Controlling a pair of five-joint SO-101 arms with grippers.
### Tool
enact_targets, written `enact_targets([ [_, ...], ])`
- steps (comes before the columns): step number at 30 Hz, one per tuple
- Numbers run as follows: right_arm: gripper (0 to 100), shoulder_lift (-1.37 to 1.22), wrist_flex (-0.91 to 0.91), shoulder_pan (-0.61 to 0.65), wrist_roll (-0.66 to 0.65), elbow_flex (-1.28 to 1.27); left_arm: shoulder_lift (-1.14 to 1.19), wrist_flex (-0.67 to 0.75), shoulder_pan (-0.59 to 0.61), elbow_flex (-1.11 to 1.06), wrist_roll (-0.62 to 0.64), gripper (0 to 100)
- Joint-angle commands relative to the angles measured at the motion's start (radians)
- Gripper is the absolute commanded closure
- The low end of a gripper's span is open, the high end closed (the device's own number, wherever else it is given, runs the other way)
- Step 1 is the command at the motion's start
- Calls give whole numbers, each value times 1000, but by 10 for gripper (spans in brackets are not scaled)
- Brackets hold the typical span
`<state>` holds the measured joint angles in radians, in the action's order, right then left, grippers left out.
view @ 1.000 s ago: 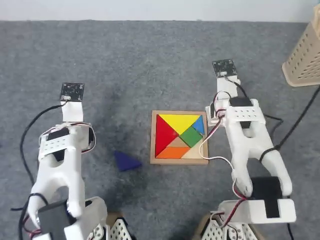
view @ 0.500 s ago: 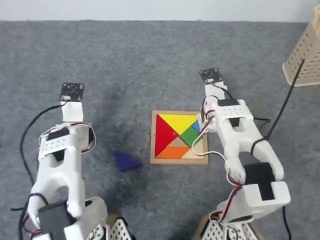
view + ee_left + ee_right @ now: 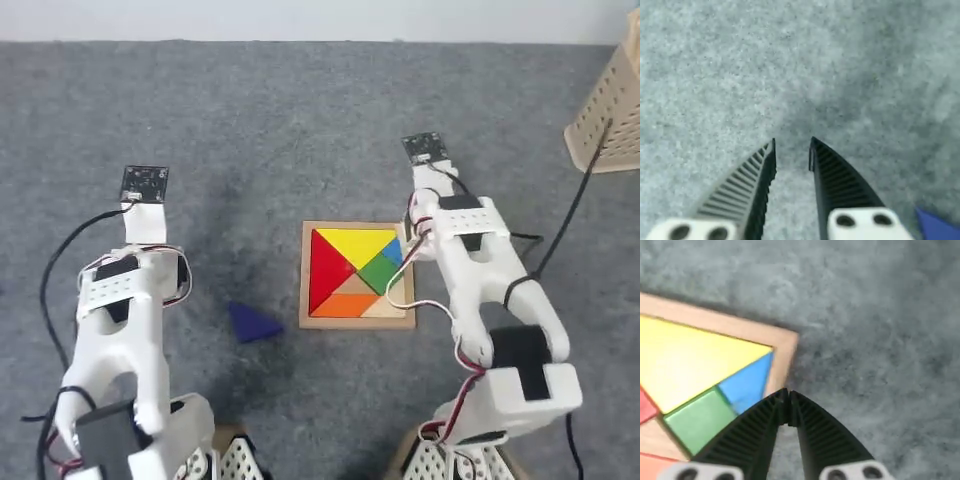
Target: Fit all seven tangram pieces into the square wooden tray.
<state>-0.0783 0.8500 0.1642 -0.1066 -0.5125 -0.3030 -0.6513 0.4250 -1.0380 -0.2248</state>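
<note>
My right gripper point(image 3: 788, 396) clenched, empty, over the far right corner of the wooden tray point(image 3: 784, 347), my left gripper point(image 3: 791, 146) slightly parted, holding nothing.

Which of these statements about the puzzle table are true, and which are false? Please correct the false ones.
1. The dark blue triangle lies on the grey carpet, outside the wooden tray. True.
2. The left arm's fingers are shut on a puzzle piece. False: they are open, with only carpet between them.
3. The right arm's fingers are shut and hold nothing, with their tips by the tray's rim. True.
4. The yellow triangle lies on the carpet next to the tray. False: it sits inside the tray, beside the red triangle.
</note>
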Motion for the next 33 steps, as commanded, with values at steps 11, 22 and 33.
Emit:
enact_targets([
  [11, 992, -16, -19, 65, -78, 40, -2, 17, -6, 25, 15, 894],
  [22, 992, 294, 148, -232, -180, -184, -18, -89, -17, 61, -83, 893],
  [33, 992, 532, -71, -427, -416, -629, -123, -729, -425, 280, -354, 881],
])
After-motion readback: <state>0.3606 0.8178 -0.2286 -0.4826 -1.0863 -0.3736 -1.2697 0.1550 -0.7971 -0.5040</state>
